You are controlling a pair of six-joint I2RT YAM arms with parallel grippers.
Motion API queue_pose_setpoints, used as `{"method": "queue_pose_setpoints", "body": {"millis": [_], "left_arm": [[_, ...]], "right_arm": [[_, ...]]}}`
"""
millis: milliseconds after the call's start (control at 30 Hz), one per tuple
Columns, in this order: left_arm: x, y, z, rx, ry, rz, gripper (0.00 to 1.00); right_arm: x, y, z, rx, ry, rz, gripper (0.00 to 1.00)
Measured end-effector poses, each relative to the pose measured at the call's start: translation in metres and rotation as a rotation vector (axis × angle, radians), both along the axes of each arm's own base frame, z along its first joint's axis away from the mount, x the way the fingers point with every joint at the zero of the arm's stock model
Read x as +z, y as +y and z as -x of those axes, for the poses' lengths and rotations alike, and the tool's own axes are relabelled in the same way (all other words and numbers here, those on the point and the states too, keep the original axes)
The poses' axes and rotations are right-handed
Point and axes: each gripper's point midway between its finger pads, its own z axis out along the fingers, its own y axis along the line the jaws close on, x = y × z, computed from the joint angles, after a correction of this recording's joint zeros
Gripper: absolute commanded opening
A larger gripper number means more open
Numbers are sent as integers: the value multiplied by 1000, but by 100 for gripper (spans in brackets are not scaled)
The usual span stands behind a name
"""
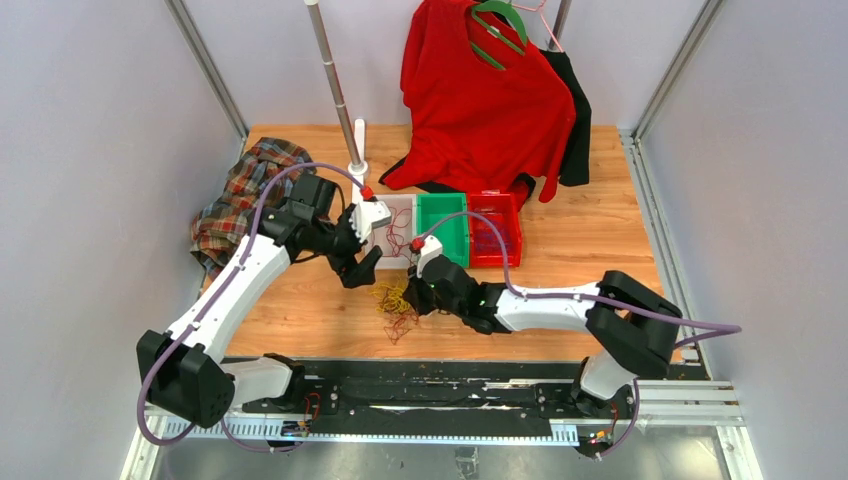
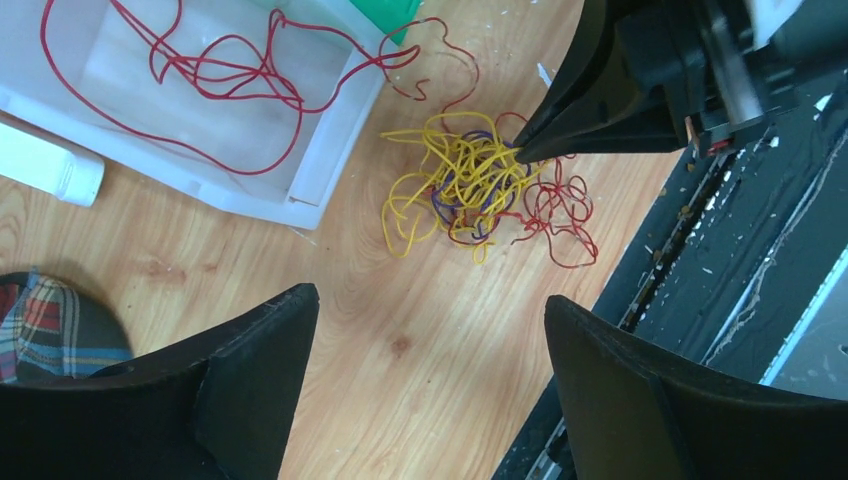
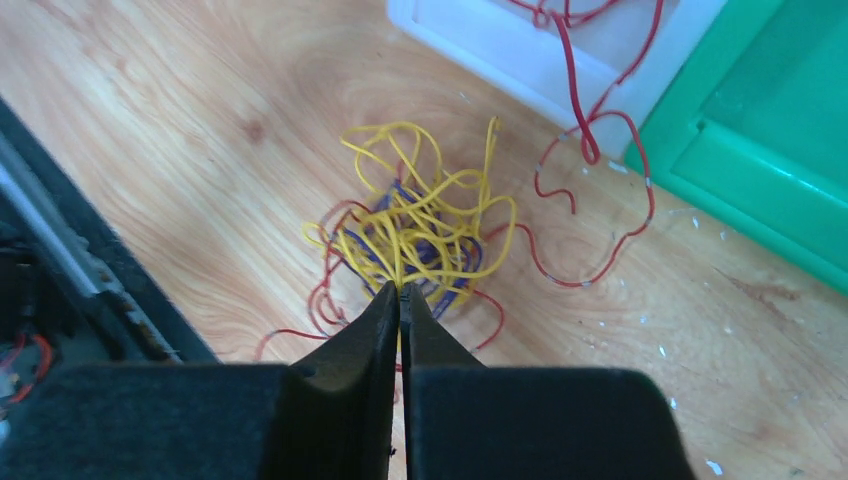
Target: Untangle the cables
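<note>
1. Lying on the bare wood of the table (image 1: 300,330), just in front of the white bin (image 1: 398,207): the cables (image 1: 393,300), a roundish clump of yellow, purple and dark red with no clear long axis. Red loops spill out on its near side.
2. Loose red strands (image 2: 230,80): several lie inside the white bin, apart from the clump. One more curls on the wood between the bin's corner and the clump.
3. Right tool (image 3: 401,290): closed, tips pressed together at the clump's edge. It looks to be nipping a single yellow strand, though the tips hide the contact itself.
4. Left tool (image 2: 428,300): spread wide and holding nothing. It hangs above the bare wood just beside the clump.
5. Key relation: the clump sits between the two tools. The right one touches it, so that arm is the nearer, and the left stands clear on the opposite side.
6. Right arm: reaching in low from the right, forearm close to level, tool pointing left into the clump.
7. Left arm: raised and bent at the elbow, tool angled down towards the clump.
8. Judgement: any pull should run away from the left tool, so that the pinched strand slides free.
</note>
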Motion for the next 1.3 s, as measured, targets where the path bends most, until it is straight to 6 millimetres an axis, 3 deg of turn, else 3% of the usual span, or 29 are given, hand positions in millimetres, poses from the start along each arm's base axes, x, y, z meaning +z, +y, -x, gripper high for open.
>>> {"method": "queue_pose_setpoints", "body": {"millis": [300,400,500,633,833,933,1067,1167,1300], "left_arm": [[23,-6,8,-71,-13,38,86],[35,-10,14,-111,-28,66,85],[47,-12,22,-152,-48,90,81],[66,-14,34,-211,-98,120,72],[78,-10,56,-310,-156,129,66],[79,-12,63,-351,-166,132,54],[78,-13,68,-382,-164,131,25],[77,-13,69,-399,-172,129,10],[77,-12,69,-400,-170,124,3]], "right_arm": [[77,9,7,76,-90,-179,1],[94,12,15,128,-103,-219,1],[109,17,24,190,-108,-252,1],[145,30,35,280,-125,-328,1],[179,42,49,382,-138,-411,1],[185,44,54,411,-137,-427,1],[188,45,59,439,-132,-437,1],[190,46,61,451,-130,-441,1],[191,46,60,448,-132,-442,2]]}}
